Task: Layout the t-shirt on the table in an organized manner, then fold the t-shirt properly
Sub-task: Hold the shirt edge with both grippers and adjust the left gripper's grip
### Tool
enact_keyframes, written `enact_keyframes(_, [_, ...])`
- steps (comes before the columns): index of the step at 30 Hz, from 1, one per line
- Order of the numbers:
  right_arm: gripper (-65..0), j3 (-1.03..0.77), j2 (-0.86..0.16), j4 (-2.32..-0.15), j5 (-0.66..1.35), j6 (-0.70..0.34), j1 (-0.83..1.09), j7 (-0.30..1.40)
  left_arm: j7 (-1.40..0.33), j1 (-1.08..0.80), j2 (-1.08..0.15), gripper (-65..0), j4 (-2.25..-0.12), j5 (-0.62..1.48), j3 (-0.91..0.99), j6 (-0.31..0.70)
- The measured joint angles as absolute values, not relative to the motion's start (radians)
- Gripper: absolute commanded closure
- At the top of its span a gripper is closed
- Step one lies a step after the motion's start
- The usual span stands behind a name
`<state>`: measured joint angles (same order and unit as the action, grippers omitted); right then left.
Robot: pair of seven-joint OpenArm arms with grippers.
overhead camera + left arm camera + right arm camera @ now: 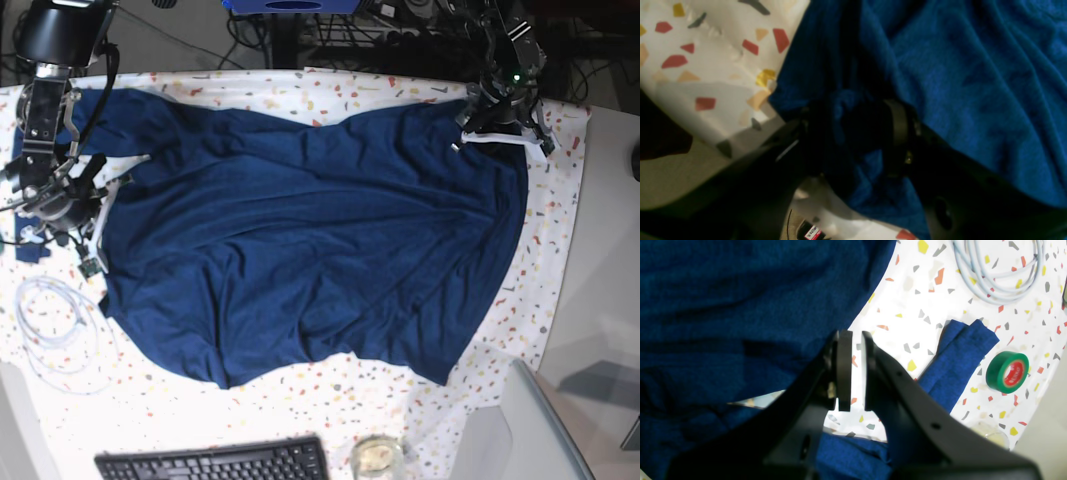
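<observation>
The t-shirt (310, 235) is a large, plain dark navy garment of soft fabric, spread open across most of the table (330, 395). It lies flat but not smooth: long shallow creases run across it, and its near edge curves unevenly. 1 corner reaches the far right of the table, another the far left. The table is covered in a white cloth flecked with red, orange, yellow and grey, showing around the shirt on all sides.
</observation>
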<state>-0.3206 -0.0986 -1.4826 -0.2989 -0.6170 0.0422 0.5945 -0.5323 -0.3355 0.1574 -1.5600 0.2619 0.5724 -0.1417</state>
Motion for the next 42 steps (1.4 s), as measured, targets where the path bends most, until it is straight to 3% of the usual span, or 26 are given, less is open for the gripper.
enact_keyframes(2, [-4.4, -0.321, -0.098, -1.483, -0.299, -0.617, 0.042, 0.595, -0.532, -0.336, 0.157, -23.0, -1.56, 0.262, 0.572, -0.142])
enact_keyframes(7, [-4.4, -0.321, -0.098, -1.483, -0.299, -0.617, 0.042, 0.595, -0.532, -0.341, 0.157, -7.6, -1.563, 0.262, 0.572, -0.142])
enact_keyframes(12, [-4.4, -0.321, -0.099, -1.483, -0.299, -0.617, 0.042, 0.595, -0.532, -0.347, 0.157, -6.3, -1.564, 0.262, 0.573, -0.142])
enact_keyframes(22, [-4.4, -0.321, -0.098, -1.483, -0.299, -0.617, 0.042, 0.595, -0.532, -0.384, 0.157, -8.2, -1.631, 0.262, 0.573, -0.142])
enact_keyframes(25, [-4.4, -0.321, -0.098, -1.483, -0.299, -0.617, 0.042, 0.595, -0.532, -0.385, 0.158, -20.9, -1.631, 0.263, 0.572, -0.142])
enact_keyframes(28, [-4.4, -0.321, -0.098, -1.483, -0.299, -0.617, 0.042, 0.595, -0.533, -0.386, 0.158, -28.5, -1.631, 0.263, 0.572, -0.142])
enact_keyframes(38, [-4.4, -0.321, -0.098, -1.483, -0.299, -0.617, 0.042, 0.595, -0.535, -0.383, 0.158, -27.5, -1.642, 0.262, 0.567, -0.142])
enact_keyframes(42, [-4.4, -0.321, -0.098, -1.483, -0.299, -0.617, 0.042, 0.595, -0.535, -0.387, 0.159, -27.5, -1.678, 0.266, 0.481, -0.172])
